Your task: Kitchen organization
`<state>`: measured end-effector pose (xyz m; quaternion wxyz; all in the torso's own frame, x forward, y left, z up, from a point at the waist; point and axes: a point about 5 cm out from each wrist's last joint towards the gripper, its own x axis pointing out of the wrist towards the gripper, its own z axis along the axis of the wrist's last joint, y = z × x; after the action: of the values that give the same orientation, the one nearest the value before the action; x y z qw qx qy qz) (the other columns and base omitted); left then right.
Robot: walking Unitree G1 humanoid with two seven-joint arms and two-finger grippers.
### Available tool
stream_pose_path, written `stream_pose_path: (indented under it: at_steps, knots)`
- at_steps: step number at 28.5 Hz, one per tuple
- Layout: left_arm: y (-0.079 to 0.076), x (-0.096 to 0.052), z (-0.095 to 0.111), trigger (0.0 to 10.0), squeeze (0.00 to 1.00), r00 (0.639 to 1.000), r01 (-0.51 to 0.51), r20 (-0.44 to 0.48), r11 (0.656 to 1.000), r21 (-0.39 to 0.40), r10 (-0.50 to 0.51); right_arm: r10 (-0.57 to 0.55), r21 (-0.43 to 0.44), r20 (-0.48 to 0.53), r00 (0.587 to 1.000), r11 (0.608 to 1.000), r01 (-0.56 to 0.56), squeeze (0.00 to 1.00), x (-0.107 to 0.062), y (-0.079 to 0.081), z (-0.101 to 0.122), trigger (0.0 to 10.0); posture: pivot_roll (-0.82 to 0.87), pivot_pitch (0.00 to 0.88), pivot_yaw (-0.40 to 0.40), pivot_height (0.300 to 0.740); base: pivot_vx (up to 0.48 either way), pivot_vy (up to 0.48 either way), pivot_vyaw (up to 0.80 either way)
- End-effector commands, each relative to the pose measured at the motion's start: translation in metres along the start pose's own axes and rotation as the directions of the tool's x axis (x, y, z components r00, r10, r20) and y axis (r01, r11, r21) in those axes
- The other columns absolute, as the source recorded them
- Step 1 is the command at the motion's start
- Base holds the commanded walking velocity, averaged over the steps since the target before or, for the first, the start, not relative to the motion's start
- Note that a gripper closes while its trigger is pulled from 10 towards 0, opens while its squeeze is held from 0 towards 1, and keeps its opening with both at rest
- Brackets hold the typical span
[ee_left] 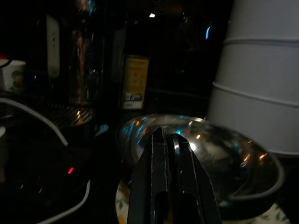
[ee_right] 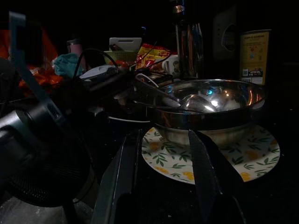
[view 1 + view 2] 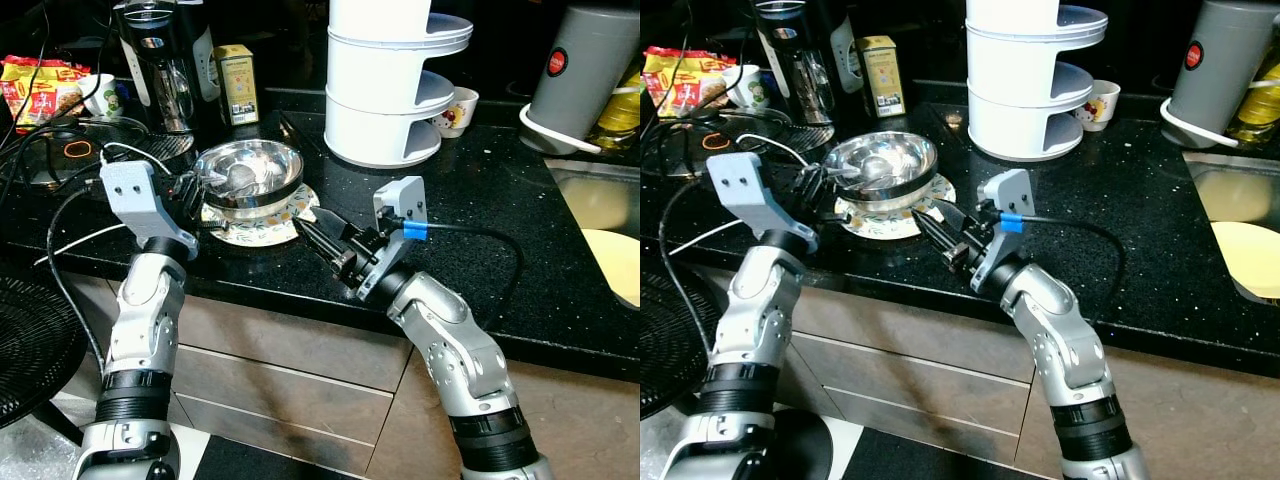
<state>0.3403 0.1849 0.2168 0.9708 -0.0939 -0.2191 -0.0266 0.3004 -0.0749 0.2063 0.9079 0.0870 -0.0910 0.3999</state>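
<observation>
A steel bowl [image 3: 262,160] with a spoon [image 3: 236,180] in it stands on a floral plate [image 3: 270,232] on the black counter. My left gripper [image 3: 193,192] is at the bowl's left rim. In the left wrist view its fingers [image 1: 159,154] are pressed together, their tips over the near rim; I cannot tell if they hold it. My right gripper [image 3: 308,224] is at the plate's front right edge. In the right wrist view it is open [image 2: 164,135], low over the counter, with the plate [image 2: 252,154] and bowl [image 2: 210,116] just ahead of its spread fingers.
Behind the bowl stand a white tiered rack [image 3: 390,80], a coffee maker [image 3: 160,60] and a yellow box [image 3: 238,85]. A small mug [image 3: 458,110], a grey canister [image 3: 585,70] and the sink [image 3: 600,215] are to the right. Cables [image 3: 80,160] lie left; a black fan [image 3: 30,350] stands below the counter.
</observation>
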Motion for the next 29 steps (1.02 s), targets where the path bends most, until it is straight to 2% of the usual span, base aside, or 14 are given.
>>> stream_pose_path:
  at_steps: [1, 7, 14, 20, 24, 29]
  knots:
    - [-0.005, 0.006, 0.011, 0.0, 0.0, 0.999, 0.024, 0.036, 1.0, 0.002, -0.024, 0.003, 0.01, 0.006, 1.0, 1.0, -0.003, 0.0, 0.001, 0.001, 0.0, 10.0, 0.03, 0.0, 0.007, 0.74, 0.0, 0.0, 0.0]
    - [-0.012, 0.012, 0.029, 0.0, 0.0, 0.994, 0.051, 0.093, 0.998, 0.038, -0.054, 0.003, 0.011, 0.006, 1.0, 1.0, -0.003, 0.0, 0.001, 0.0, 0.0, 10.0, 0.03, 0.0, 0.007, 0.74, 0.0, 0.0, 0.0]
    - [-0.013, 0.013, 0.031, 0.0, 0.0, 0.994, 0.051, 0.098, 0.997, 0.053, -0.056, 0.002, 0.011, 0.006, 1.0, 1.0, -0.002, 0.0, 0.001, 0.0, -0.001, 10.0, 0.03, 0.0, 0.009, 0.74, 0.0, 0.0, 0.0]
    - [-0.011, 0.012, 0.031, 0.0, 0.0, 0.994, 0.043, 0.093, 0.997, 0.066, -0.049, 0.003, 0.01, 0.006, 1.0, 1.0, -0.003, 0.0, 0.001, 0.0, -0.001, 10.0, 0.03, 0.0, 0.008, 0.74, 0.0, 0.0, 0.0]
    - [-0.003, 0.016, 0.051, 0.0, 0.0, 0.988, 0.002, 0.152, 0.991, 0.132, -0.023, 0.004, 0.01, 0.005, 1.0, 1.0, -0.004, 0.0, 0.001, 0.0, -0.001, 10.0, 0.04, 0.0, 0.006, 0.74, 0.0, 0.0, 0.0]
    - [0.001, 0.018, 0.057, 0.0, 0.0, 0.986, -0.016, 0.169, 0.989, 0.144, -0.009, 0.004, 0.009, 0.005, 1.0, 1.0, -0.004, 0.0, 0.002, 0.0, -0.001, 10.0, 0.04, 0.0, 0.007, 0.74, 0.0, 0.0, 0.0]
